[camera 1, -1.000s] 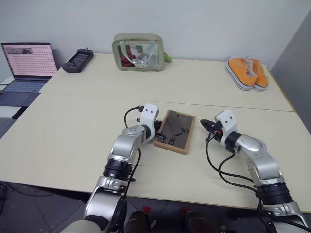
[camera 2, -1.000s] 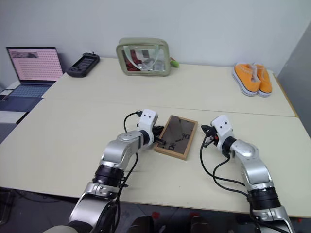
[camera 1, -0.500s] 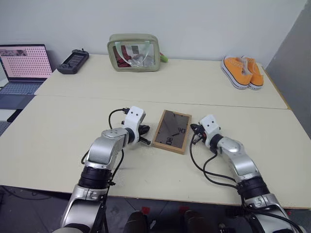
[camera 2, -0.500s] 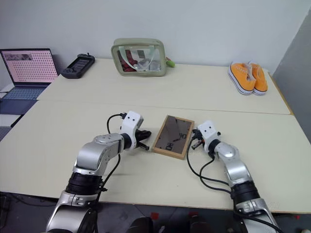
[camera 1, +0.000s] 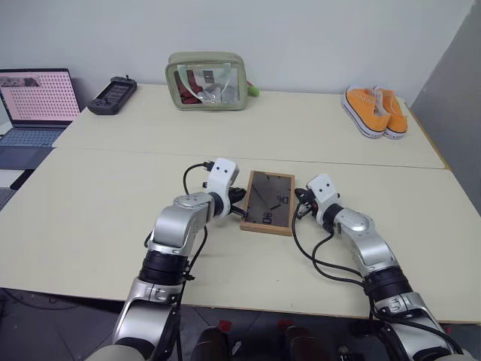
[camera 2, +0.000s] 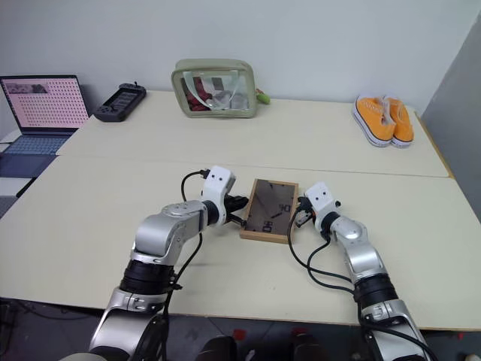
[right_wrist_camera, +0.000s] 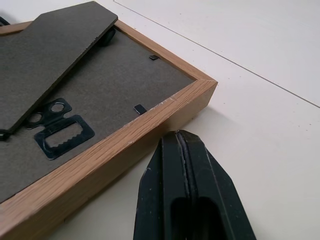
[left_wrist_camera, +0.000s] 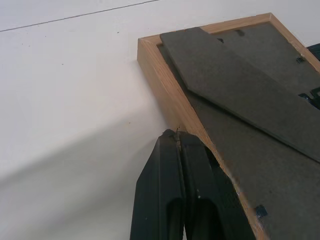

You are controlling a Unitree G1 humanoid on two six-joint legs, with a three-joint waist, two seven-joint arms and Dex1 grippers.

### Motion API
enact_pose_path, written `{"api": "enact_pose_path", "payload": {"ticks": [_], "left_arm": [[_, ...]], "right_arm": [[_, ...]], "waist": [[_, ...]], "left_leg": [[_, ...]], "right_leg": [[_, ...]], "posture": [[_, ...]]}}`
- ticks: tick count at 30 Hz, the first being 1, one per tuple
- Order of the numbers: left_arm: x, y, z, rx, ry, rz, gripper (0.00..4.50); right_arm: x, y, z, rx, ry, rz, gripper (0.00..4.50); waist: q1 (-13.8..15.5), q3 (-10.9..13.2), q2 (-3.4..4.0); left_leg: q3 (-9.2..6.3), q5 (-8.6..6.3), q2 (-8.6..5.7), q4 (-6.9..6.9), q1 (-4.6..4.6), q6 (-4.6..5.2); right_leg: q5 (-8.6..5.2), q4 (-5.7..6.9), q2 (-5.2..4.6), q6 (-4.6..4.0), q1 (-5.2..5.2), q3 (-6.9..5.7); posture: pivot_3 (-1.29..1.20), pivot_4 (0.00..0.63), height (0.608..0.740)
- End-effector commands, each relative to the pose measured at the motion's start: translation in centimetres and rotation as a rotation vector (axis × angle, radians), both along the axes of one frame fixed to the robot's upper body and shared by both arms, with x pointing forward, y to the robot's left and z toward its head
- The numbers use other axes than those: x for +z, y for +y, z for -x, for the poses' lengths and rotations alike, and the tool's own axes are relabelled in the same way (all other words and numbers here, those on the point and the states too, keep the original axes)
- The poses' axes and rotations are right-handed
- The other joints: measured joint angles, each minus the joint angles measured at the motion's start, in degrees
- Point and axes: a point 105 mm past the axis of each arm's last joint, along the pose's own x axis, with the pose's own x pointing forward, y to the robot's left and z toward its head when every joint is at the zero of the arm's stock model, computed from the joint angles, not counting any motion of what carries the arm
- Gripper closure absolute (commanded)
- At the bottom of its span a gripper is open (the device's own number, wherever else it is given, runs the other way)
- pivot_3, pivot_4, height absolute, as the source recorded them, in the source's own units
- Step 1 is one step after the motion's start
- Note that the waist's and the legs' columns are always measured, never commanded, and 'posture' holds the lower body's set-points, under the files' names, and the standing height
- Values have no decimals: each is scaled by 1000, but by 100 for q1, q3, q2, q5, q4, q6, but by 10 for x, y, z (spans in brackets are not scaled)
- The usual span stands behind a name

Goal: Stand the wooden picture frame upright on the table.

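Note:
The wooden picture frame (camera 1: 268, 201) lies face down on the table (camera 1: 105, 195), its dark back panel and folded stand (left_wrist_camera: 240, 85) facing up. My left gripper (camera 1: 239, 198) is shut, and its tips (left_wrist_camera: 177, 134) press against the frame's left wooden side. On the other side my right gripper (camera 1: 301, 207) is also shut, with its tips (right_wrist_camera: 181, 135) right at the frame's right wooden edge (right_wrist_camera: 150, 125). Neither gripper holds anything. A toothed metal hanger (right_wrist_camera: 62, 132) shows on the back panel.
At the far left stands an open laptop (camera 1: 34, 101), with a black handheld console (camera 1: 113, 94) beside it. A green see-through pouch (camera 1: 209, 71) sits at the back centre, and orange shoes (camera 1: 376, 111) at the back right. A seam (camera 1: 338, 163) runs across the table.
My left gripper came back to the frame's left side after pulling away. My right gripper moved in to the right edge. The frame now lies a little straighter. The view also shifted.

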Motion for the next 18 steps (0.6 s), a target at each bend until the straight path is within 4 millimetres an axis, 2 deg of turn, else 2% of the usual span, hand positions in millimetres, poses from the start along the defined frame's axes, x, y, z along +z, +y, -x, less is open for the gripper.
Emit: {"api": "enact_pose_path", "payload": {"ticks": [1,4,7,12,18], "left_arm": [[17,17,19,-91,40,56,4500],[25,32,36,-149,123,82,4500],[34,38,44,-168,206,125,4500],[51,40,45,-151,364,350,4500],[47,50,39,-108,485,477,3513]], "right_arm": [[13,-6,4,4,-58,4,4495],[11,-10,9,13,-53,13,4495],[8,-14,12,10,-46,24,4495],[4,-17,18,7,-35,27,4495],[2,-19,27,7,-24,27,4500]], "waist": [[-30,0,0],[-62,1,1],[-70,1,1],[-63,1,1],[-127,1,1]], "left_leg": [[0,0,1,-3,-1,0],[0,0,2,-6,-1,0],[0,0,0,-6,-1,0],[-5,0,-2,-4,-3,1],[-3,0,1,-6,-1,0]], "right_leg": [[0,0,1,0,-2,1],[0,-1,0,0,-5,0],[-1,-1,-1,0,-2,-1],[-1,-1,0,1,-1,-7],[-1,0,1,1,-4,-4]], "posture": [[0,150,740],[0,150,740],[0,150,740],[0,150,740],[0,150,740]]}}
